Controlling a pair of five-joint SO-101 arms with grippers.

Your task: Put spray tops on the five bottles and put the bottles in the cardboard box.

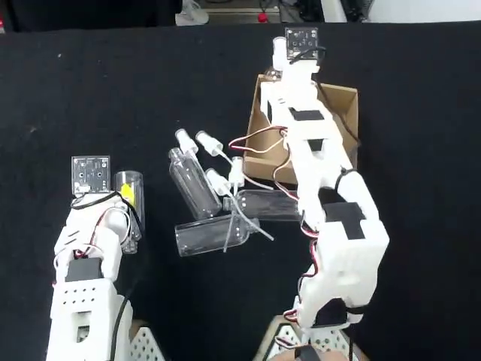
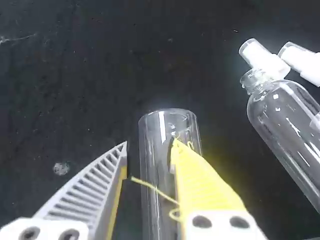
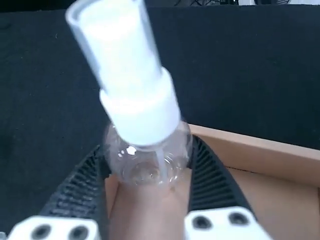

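My left gripper (image 2: 150, 146) is part open over a clear bottle (image 2: 162, 150) with no top, low over the black table at the left (image 1: 129, 203). My right gripper (image 3: 147, 162) is shut on a clear bottle (image 3: 145, 155) with a white spray top (image 3: 125, 65) fitted, held upright over the far left corner of the cardboard box (image 1: 342, 101). Three more clear bottles lie on the table: one slanted (image 1: 192, 182), one flat (image 1: 210, 235), one near the right arm (image 1: 264, 204). Several loose spray tops (image 1: 209, 143) lie around them.
The right arm (image 1: 316, 150) stretches over the box and hides most of its inside. The box's rim (image 3: 260, 150) lies just beyond the held bottle. Thin dip tubes (image 1: 248, 222) of the spray tops cross the lying bottles. Bare black table lies at the far left.
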